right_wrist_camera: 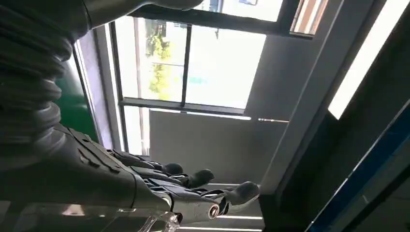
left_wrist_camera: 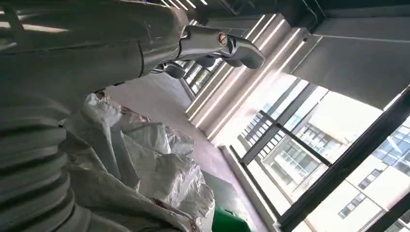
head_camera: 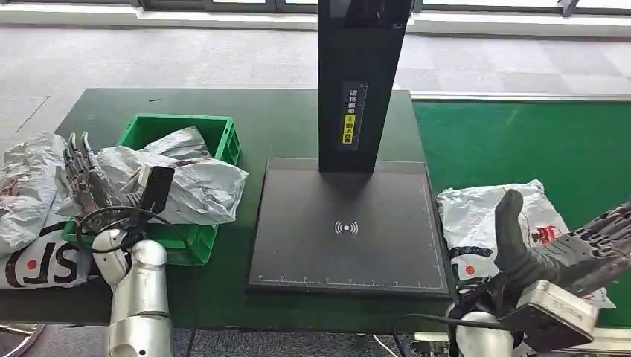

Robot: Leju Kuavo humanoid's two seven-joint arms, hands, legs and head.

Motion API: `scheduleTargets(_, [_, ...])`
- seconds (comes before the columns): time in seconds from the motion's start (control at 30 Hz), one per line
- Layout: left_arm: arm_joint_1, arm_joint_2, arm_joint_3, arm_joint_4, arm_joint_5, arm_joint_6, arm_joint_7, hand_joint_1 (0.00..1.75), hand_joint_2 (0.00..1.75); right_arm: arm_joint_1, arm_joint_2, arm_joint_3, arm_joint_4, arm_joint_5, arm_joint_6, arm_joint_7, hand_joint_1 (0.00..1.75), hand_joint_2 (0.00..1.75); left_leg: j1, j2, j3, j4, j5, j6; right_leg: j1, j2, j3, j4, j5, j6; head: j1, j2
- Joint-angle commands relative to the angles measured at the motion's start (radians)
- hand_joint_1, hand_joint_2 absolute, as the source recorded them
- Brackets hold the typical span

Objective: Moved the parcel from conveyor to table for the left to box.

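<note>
Parcel (head_camera: 500, 217): white poly bag with red print, lying flat on the green conveyor (head_camera: 521, 141) at 4 o'clock in the head view, just beside the scanner pad's (head_camera: 346, 227) right edge. Long axis runs roughly 10 to 4 o'clock.

Right hand (head_camera: 565, 249): over the parcel's near right corner, thumb raised, fingers spread and extended; grasping nothing that can be seen (contact with the bag underneath cannot be told). The parcel lies toward 10 o'clock from the palm. This is plainly the nearer hand, so the lift looks to be its job, with the carry running toward 9 o'clock onto the bench (head_camera: 283, 119).

Left hand (head_camera: 83, 177): at 9 o'clock, fingers straight and released, moving above crumpled bags (head_camera: 197, 182) heaped in the green crate (head_camera: 223, 137). Well apart from the parcel.

Further bag (head_camera: 30, 223): white, black lettering, at the bench's left end beside the crate.

Scanner post (head_camera: 361, 82): black, upright at 12 o'clock behind the pad.
</note>
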Motion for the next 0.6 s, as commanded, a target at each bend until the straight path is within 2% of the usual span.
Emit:
scheduleTargets(0.03, [-0.05, -0.007, 0.129, 0.022, 0.073, -0.002, -0.059, 0.0, 1.75, -0.018, 0.031, -0.025, 0.081, -0.006, 0.0, 0.001, 0.0, 1.75, 0.001, 0.002, 0.002, -0.002, 0.0, 0.0, 0.001, 0.002, 0.002, -0.002, 0.001, -0.001, 0.0, 0.0])
scheduleTargets(0.07, [-0.05, -0.007, 0.13, 0.022, 0.074, -0.002, -0.063, 0.0, 1.75, -0.018, 0.031, -0.027, 0.082, -0.006, 0.0, 0.001, 0.0, 1.75, 0.002, 0.002, 0.003, -0.003, 0.0, 0.0, 0.002, 0.002, 0.003, -0.004, 0.001, -0.001, 0.0, 0.0])
scheduleTargets(0.1, [-0.051, -0.007, 0.128, 0.023, 0.083, -0.002, -0.067, 0.0, 0.0, -0.019, 0.031, -0.027, 0.084, -0.007, 0.0, 0.001, 0.0, 1.75, 0.001, 0.001, 0.002, -0.001, 0.0, 0.0, 0.001, 0.001, 0.001, -0.001, 0.0, -0.001, 0.0, 0.0])
scheduleTargets(0.43, [-0.045, -0.007, 0.11, 0.011, 0.109, -0.002, -0.092, 0.0, 0.0, -0.024, 0.031, -0.027, 0.096, -0.002, 0.0, 0.001, 0.0, 1.75, 0.001, 0.001, 0.002, -0.001, 0.0, 0.0, 0.001, 0.001, 0.002, -0.002, 0.001, -0.001, 0.0, 0.0])
scheduleTargets(0.5, [-0.041, -0.007, 0.12, -0.049, 0.314, -0.002, -0.248, 0.0, 0.0, -0.023, 0.027, -0.023, 0.107, 0.0, 0.0, 0.001, 0.0, 1.75, 0.001, 0.001, 0.001, -0.001, 0.0, 0.0, 0.001, 0.001, 0.002, -0.001, 0.0, -0.001, 0.0, 0.0])
scheduleTargets(0.6, [0.043, -0.007, -0.023, -0.245, 0.536, -0.002, -0.264, 0.0, 0.0, -0.035, 0.03, -0.046, 0.146, 0.004, 0.0, 0.001, 0.0, 1.75, 0.001, 0.002, 0.001, 0.0, -0.001, 0.0, 0.001, 0.002, 0.001, -0.001, 0.001, -0.001, 0.0, 0.0])
